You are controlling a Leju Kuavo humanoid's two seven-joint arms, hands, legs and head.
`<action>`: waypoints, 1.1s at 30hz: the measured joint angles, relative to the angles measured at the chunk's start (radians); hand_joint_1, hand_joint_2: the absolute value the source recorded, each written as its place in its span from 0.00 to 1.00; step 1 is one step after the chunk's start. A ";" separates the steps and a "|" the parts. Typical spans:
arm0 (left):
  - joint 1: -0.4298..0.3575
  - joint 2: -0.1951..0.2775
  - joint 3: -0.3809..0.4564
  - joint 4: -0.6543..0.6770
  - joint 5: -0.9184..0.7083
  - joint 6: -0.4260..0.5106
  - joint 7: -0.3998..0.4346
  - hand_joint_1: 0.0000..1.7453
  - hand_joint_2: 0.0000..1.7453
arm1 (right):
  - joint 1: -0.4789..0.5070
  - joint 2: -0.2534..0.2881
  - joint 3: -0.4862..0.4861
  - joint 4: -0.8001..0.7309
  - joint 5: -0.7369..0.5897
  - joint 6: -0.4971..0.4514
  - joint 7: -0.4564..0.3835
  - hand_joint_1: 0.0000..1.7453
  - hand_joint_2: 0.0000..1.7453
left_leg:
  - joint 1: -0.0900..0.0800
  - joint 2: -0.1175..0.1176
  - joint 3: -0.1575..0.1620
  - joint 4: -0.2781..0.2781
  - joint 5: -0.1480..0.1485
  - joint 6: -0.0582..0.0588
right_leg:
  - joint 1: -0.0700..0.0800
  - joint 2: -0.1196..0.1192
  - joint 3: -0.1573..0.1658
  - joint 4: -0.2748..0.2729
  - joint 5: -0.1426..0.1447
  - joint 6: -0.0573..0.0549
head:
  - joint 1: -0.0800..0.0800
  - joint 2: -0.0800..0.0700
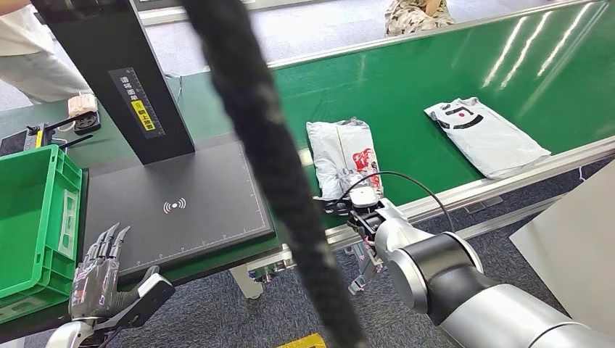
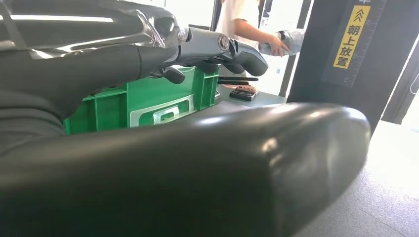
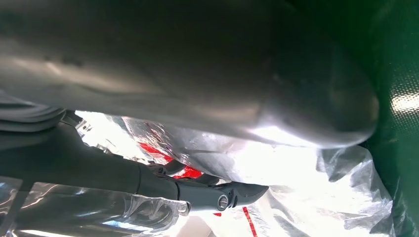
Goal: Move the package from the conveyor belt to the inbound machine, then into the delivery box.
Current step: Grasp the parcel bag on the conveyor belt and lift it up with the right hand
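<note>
Green conveyor belt (image 1: 406, 80) carries two packages: red-printed (image 1: 342, 156), black-printed (image 1: 484, 135), well apart

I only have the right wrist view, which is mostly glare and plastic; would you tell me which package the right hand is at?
Observer: The right hand is at the near end of the grey package with red print, the one closer to the inbound machine.
Operator: Any other package?
Observer: A white package with black print lies farther right on the conveyor belt, apart.
Operator: The left hand?
Observer: Empty, fingers apart, by the green crate.
</note>
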 joint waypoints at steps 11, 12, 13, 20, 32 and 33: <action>0.007 -0.001 -0.002 -0.008 -0.006 -0.006 0.004 0.00 0.00 | 0.002 0.005 0.003 0.001 -0.021 -0.004 -0.002 0.00 1.00 | 0.000 0.000 0.000 0.000 0.000 0.000 | 0.000 0.000 0.000 0.000 0.000 0.000 | 0.000 0.000; 0.007 -0.001 -0.002 -0.009 -0.007 -0.008 0.004 0.00 0.00 | 0.003 0.005 0.003 0.001 -0.021 -0.007 -0.002 0.00 1.00 | 0.000 0.000 0.000 0.000 0.000 0.000 | 0.000 0.000 0.000 0.000 0.000 0.000 | 0.000 0.000; 0.007 -0.002 -0.004 -0.009 -0.008 -0.010 0.004 0.00 0.00 | 0.003 0.005 0.003 0.001 -0.021 -0.010 -0.003 0.00 1.00 | 0.000 0.000 0.000 0.000 0.000 0.000 | 0.000 0.000 0.000 0.000 0.000 0.000 | 0.000 0.000; 0.007 -0.008 -0.011 -0.014 -0.017 -0.024 0.004 0.00 0.00 | 0.011 0.005 -0.006 0.001 -0.029 -0.040 -0.021 0.00 1.00 | 0.000 0.000 0.000 0.000 0.000 0.000 | 0.000 0.000 0.000 0.000 0.000 0.000 | 0.000 0.000; 0.007 -0.008 -0.015 -0.016 -0.017 -0.029 0.004 0.00 0.00 | 0.011 0.009 -0.026 0.001 -0.029 -0.065 -0.050 0.00 1.00 | 0.000 0.000 0.001 0.000 0.000 0.000 | 0.000 0.000 0.001 0.000 0.000 0.000 | 0.000 0.000; 0.007 -0.007 -0.015 -0.018 -0.017 -0.029 0.004 0.00 0.00 | 0.011 0.010 -0.026 0.001 -0.027 -0.065 -0.051 0.00 1.00 | 0.000 0.000 0.001 0.000 0.000 0.000 | 0.000 0.000 0.001 0.000 0.000 0.000 | 0.000 0.000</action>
